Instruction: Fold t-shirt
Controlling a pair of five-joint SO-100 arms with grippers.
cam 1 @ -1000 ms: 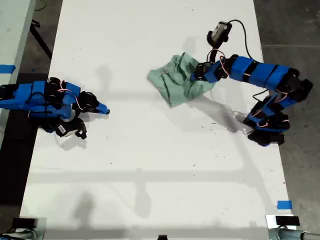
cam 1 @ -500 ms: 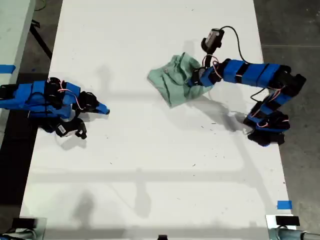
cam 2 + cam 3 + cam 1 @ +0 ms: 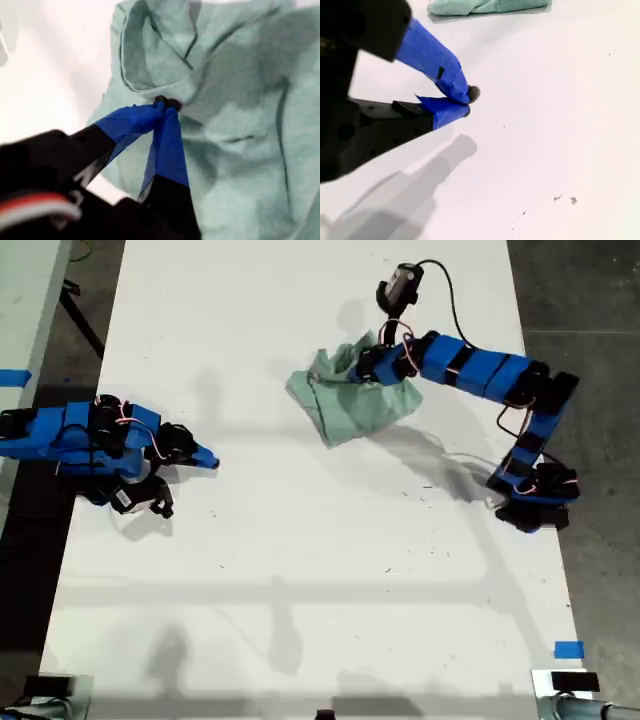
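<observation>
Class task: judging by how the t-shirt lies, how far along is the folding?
Done: nothing neat; the t-shirt lies crumpled on the table. In hand: my first gripper pinches a fold of it. Left: flattening and every fold; my second gripper rests shut, away from the cloth.

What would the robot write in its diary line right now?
first gripper: shut on t-shirt | second gripper: shut, empty, away from shirt | t-shirt: crumpled, unfolded

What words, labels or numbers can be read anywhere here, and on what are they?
None can be read in any view.
The t-shirt is plain, with no print.
The table carries only tiny dark specks, not letters.
The blue tape at the exterior view's lower right is blank.
My first tool and my second tool show no markings.
</observation>
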